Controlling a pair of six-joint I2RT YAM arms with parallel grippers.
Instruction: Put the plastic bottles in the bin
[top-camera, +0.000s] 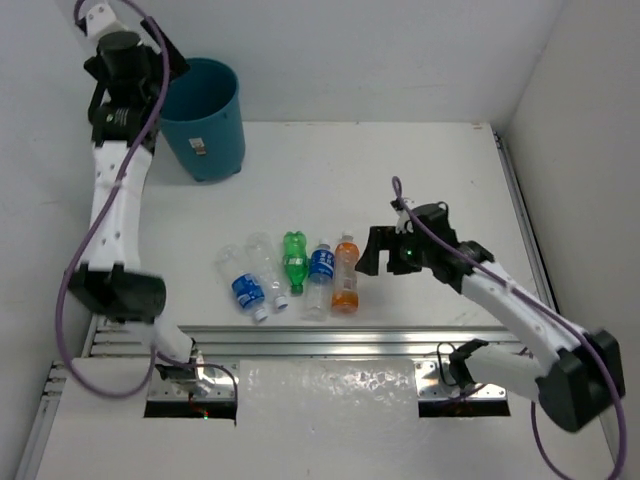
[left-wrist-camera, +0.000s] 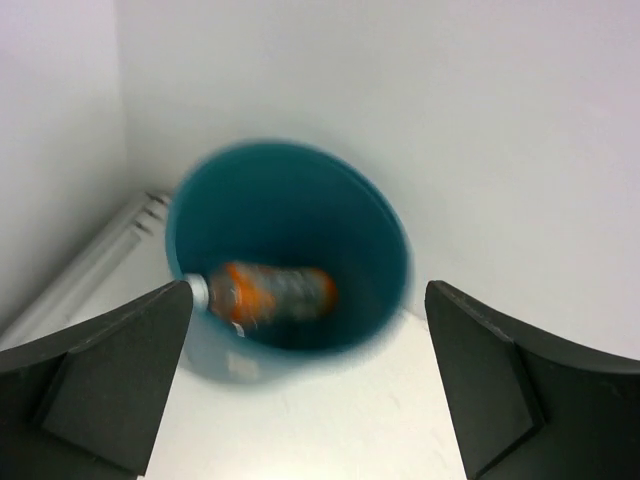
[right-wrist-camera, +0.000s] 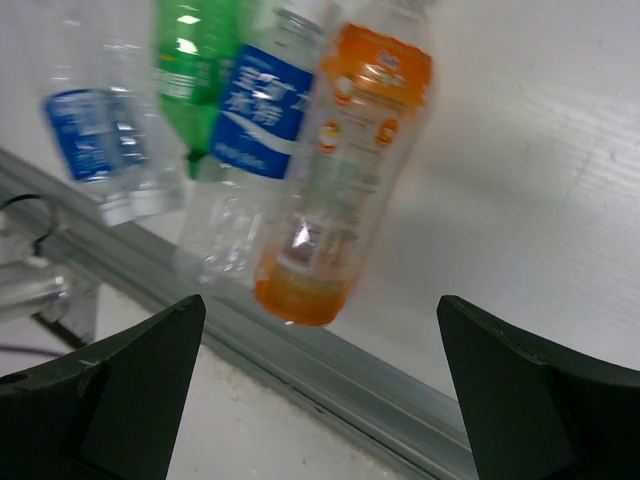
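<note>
Risks snagging the blue-labelled bottle (top-camera: 320, 268), seemingly touching the orange bottle (top-camera: 345, 278) well apart from the teal bin (top-camera: 207, 125), on closing the wide-spread right gripper (top-camera: 366, 252) there, left gripper (left-wrist-camera: 308, 300) splayed empty above that bin's second orange bottle (left-wrist-camera: 272, 293).

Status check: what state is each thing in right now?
Bin: upright, one bottle inside.
Orange bottle: on its side in the bin.
Five bottles: lying loose on the table.
Left gripper: open, empty, above the bin.
Right gripper: open, empty, beside those five.

no text is legible: white characters on the blue-labelled bottle (right-wrist-camera: 262, 112) and the bin sticker (top-camera: 200, 147) blur.
</note>
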